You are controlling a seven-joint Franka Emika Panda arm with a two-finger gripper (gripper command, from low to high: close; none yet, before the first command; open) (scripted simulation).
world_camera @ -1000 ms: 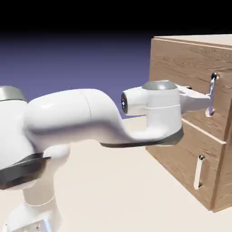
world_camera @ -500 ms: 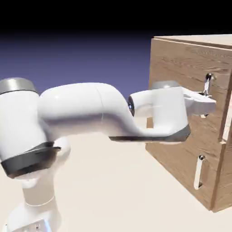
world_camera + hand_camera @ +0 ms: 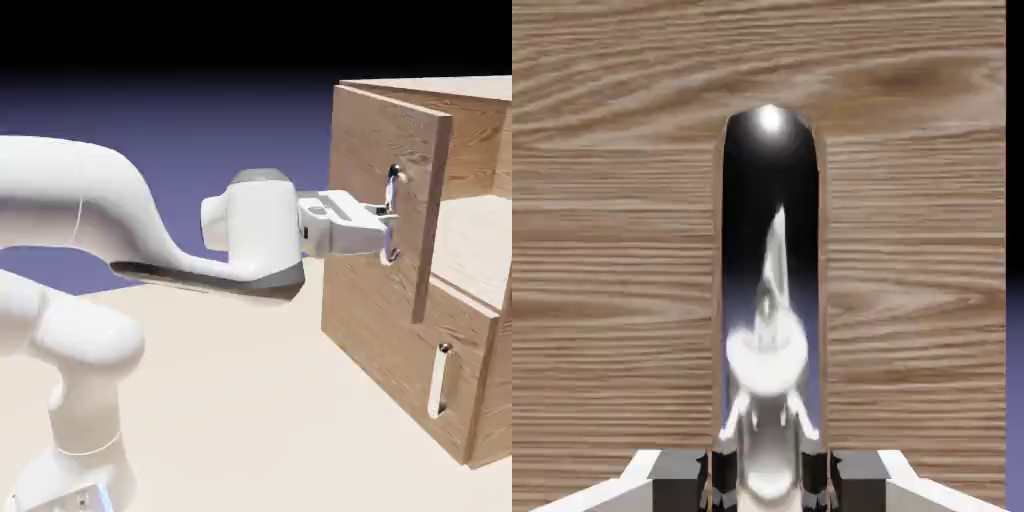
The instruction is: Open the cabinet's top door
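ext view: cabinet point(image 3: 385, 330) stood at the view's right; its top door point(image 3: 375, 190) hung partway open, swung out toward the arm; upper compartment showed pale floor + wood walls, nothing seen in the visible part; lower door point(image 3: 400, 340) was shut; gripper point(image 3: 387, 214) was at the top door's handle point(image 3: 391, 225); hand view: gripper's fingers were closed round the shiny handle, woodgrain door behind it
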